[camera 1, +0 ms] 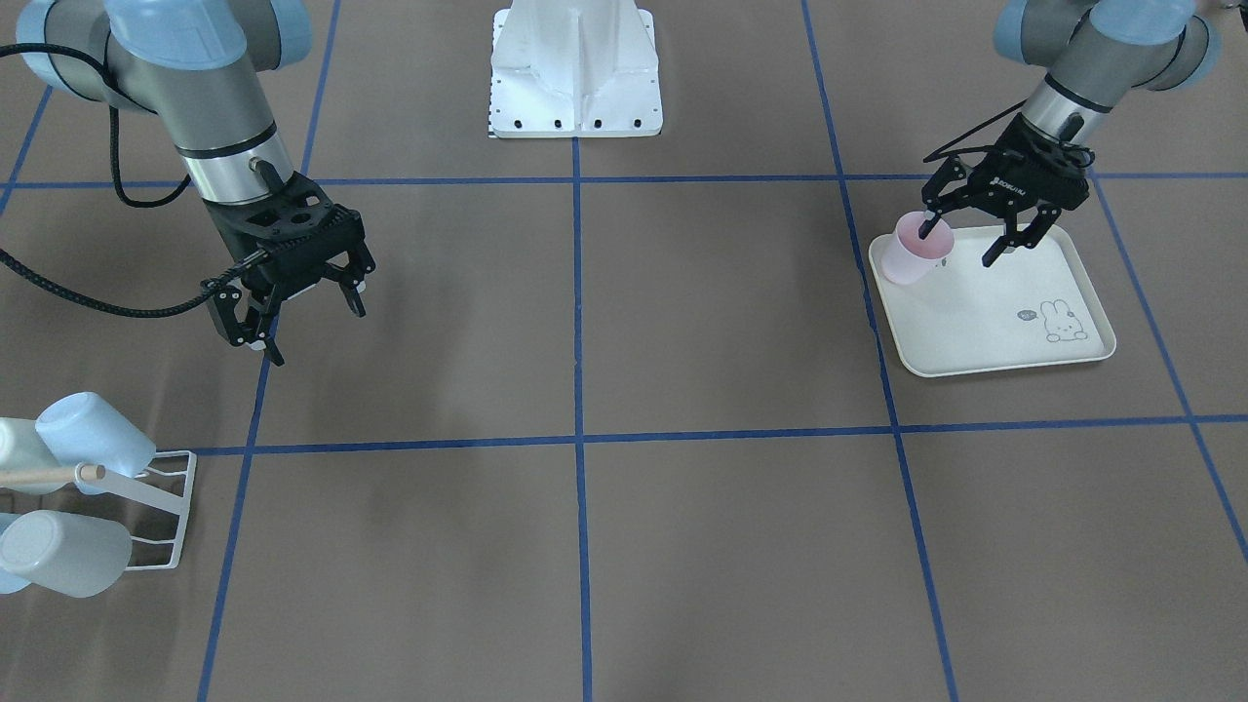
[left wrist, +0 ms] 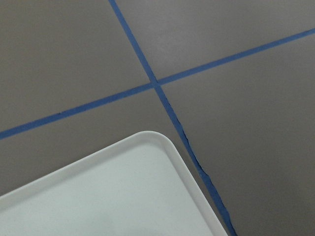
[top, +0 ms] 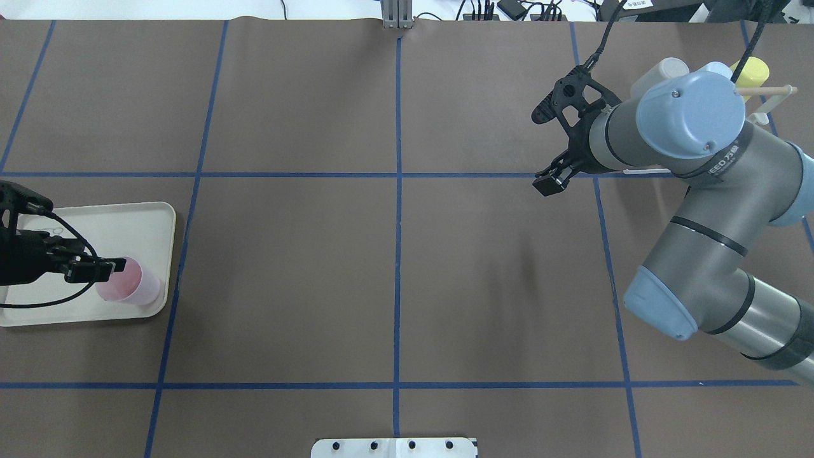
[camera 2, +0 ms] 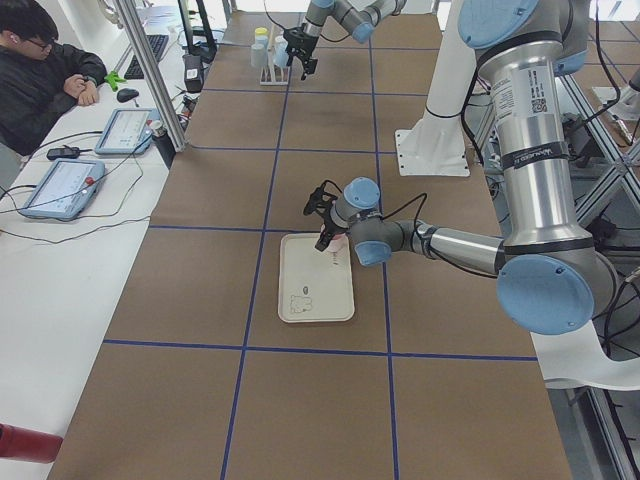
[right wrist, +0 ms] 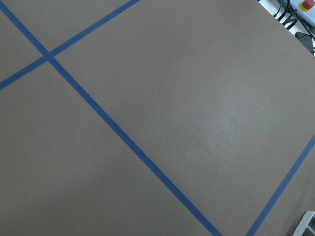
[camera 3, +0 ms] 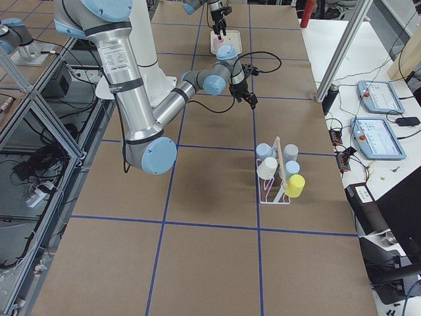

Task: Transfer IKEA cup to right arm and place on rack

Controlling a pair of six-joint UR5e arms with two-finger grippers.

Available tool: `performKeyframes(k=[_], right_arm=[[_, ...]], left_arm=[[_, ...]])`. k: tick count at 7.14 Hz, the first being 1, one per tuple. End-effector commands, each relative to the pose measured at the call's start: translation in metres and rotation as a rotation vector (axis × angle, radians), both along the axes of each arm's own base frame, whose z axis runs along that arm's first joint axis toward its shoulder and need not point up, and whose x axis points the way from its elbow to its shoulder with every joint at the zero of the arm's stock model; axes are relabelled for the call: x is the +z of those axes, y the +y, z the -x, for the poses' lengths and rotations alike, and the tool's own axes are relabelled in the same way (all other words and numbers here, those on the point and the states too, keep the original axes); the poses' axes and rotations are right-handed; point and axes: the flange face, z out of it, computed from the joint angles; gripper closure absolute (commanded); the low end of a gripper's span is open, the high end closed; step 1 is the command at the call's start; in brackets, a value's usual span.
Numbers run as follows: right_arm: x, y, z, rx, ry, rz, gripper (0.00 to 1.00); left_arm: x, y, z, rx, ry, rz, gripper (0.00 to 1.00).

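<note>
The pink IKEA cup (camera 1: pixel 912 255) (top: pixel 130 289) stands mouth up near one corner of a cream rabbit-print tray (camera 1: pixel 985 322) (top: pixel 127 222). My left gripper (camera 1: pixel 960 244) (top: pixel 70 235) is open over the tray. One of its fingers dips into the cup's mouth and the other hangs outside, above the tray. My right gripper (camera 1: pixel 307 327) (top: pixel 540 149) hovers open with nothing in it, between the table's middle and the rack. The white wire rack (camera 1: pixel 161 497) (camera 3: pixel 276 178) with its wooden dowel holds several cups. The wrist views show mostly tabletop and a tray corner (left wrist: pixel 123 196).
Pale blue, white and yellow cups (camera 3: pixel 294 185) hang on the rack. The robot's white base plate (camera 1: pixel 575 88) sits at the table's robot side. A person (camera 2: pixel 40 70) sits at a side desk with tablets. Blue tape lines grid the brown tabletop.
</note>
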Motion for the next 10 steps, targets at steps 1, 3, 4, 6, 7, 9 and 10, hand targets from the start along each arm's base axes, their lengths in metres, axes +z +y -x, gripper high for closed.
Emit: performKeyframes(k=[1, 3, 4, 6, 7, 9, 10], right_arm=[[-0.001, 0.000, 0.000, 0.001, -0.001, -0.001, 0.01], [0.001, 0.000, 0.002, -0.001, 0.004, 0.000, 0.01], [0.000, 0.001, 0.004, -0.004, 0.003, -0.001, 0.01], [-0.001, 0.002, 0.006, -0.008, 0.004, -0.005, 0.01], [-0.001, 0.004, 0.010, -0.013, 0.004, -0.004, 0.01], [0.002, 0.007, 0.034, -0.042, 0.011, 0.002, 0.01], [-0.006, 0.014, 0.043, -0.040, -0.063, -0.030, 0.01]], left_arm=[[0.003, 0.002, 0.000, -0.001, -0.008, 0.002, 0.82], [0.003, 0.002, 0.000, -0.001, -0.008, 0.000, 1.00], [0.002, 0.002, 0.000, 0.000, -0.005, -0.004, 1.00], [-0.008, 0.003, 0.003, 0.007, 0.009, -0.015, 1.00], [-0.014, 0.004, 0.008, 0.002, 0.016, -0.023, 1.00], [-0.053, 0.003, 0.017, 0.002, 0.072, -0.054, 1.00], [-0.074, 0.004, 0.012, 0.036, 0.125, -0.048, 1.00]])
